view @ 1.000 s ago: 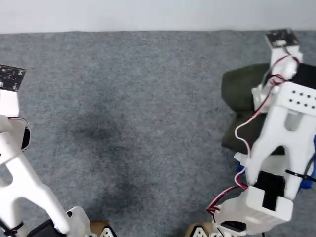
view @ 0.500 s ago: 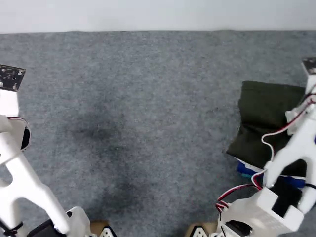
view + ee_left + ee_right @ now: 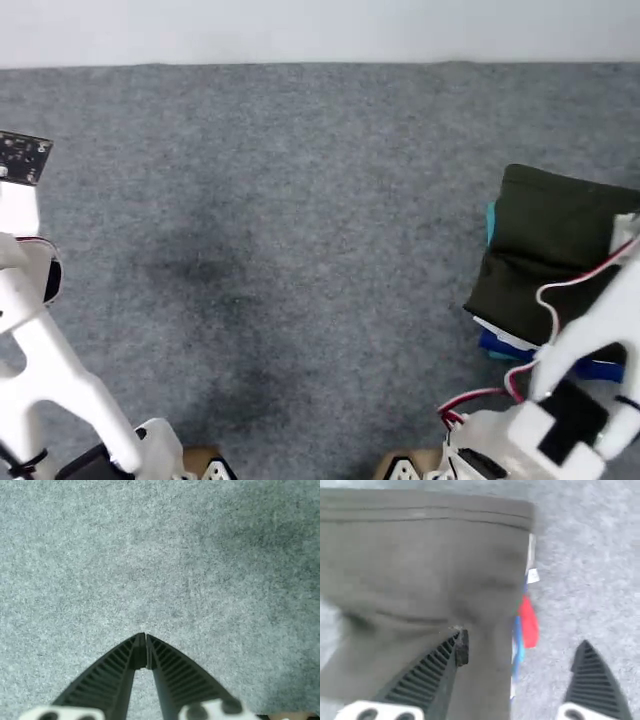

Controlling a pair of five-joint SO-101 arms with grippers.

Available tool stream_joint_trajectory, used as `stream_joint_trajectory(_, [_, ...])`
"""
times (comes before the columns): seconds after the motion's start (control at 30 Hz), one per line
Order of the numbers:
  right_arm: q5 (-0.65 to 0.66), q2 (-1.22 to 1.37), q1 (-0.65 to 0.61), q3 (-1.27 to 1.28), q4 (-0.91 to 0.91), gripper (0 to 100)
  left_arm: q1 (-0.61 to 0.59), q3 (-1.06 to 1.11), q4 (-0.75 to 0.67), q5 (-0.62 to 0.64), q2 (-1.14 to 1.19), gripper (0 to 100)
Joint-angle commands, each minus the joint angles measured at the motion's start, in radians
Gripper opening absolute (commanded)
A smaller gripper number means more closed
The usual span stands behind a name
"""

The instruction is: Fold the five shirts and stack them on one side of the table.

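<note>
A stack of folded shirts [image 3: 545,265] lies at the table's right side, a dark olive shirt [image 3: 420,580] on top, with blue, white and red edges [image 3: 526,622] of the lower ones peeking out. My right gripper [image 3: 522,655] hangs open just over the olive shirt's near edge, one finger [image 3: 445,665] above the cloth, the other past the stack's side over the carpet. The right arm [image 3: 580,400] stands at the lower right. My left gripper [image 3: 145,652] is shut, its tips meeting above bare grey carpet, holding nothing. The left arm [image 3: 40,330] stands at the far left.
Grey carpet [image 3: 300,220] covers the table from the left arm to the stack. A pale wall [image 3: 320,30] runs along the far edge. Red and white cables [image 3: 540,310] loop along the right arm.
The right arm has pulled back toward the near right corner, uncovering the olive shirt, which now lies flat on the stack. The left arm has not moved.
</note>
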Motion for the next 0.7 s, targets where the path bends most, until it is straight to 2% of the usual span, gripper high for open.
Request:
stream_joint_trajectory(0.0, [-0.012,-0.097,-0.085,-0.063,0.137,12.9,-0.006,-0.005,0.006,-0.008,-0.034,1])
stream_joint_trajectory(0.07, [-0.002,-0.108,-0.143,-0.061,0.203,0.6,-0.006,-0.005,0.006,-0.008,-0.034,1])
stream_joint_trajectory(0.13, [0.018,-0.107,-0.185,-0.035,0.277,3.5,-0.006,-0.005,0.006,-0.008,-0.034,1])
stream_joint_trajectory(0.2, [-0.005,-0.101,-0.199,0.025,0.274,3.2,-0.006,-0.005,0.006,-0.008,-0.034,1])
stream_joint_trajectory(0.37, [0.002,-0.053,-0.209,0.258,0.159,0.9,-0.006,-0.007,0.023,-0.008,-0.034,1])
stream_joint_trajectory(0.5, [0.002,0.036,-0.274,0.439,0.070,0.9,-0.006,-0.005,0.026,-0.008,-0.034,1])
stream_joint_trajectory(0.67, [0.002,0.079,-0.308,0.419,0.070,0.9,-0.005,-0.008,0.025,-0.008,-0.034,1])
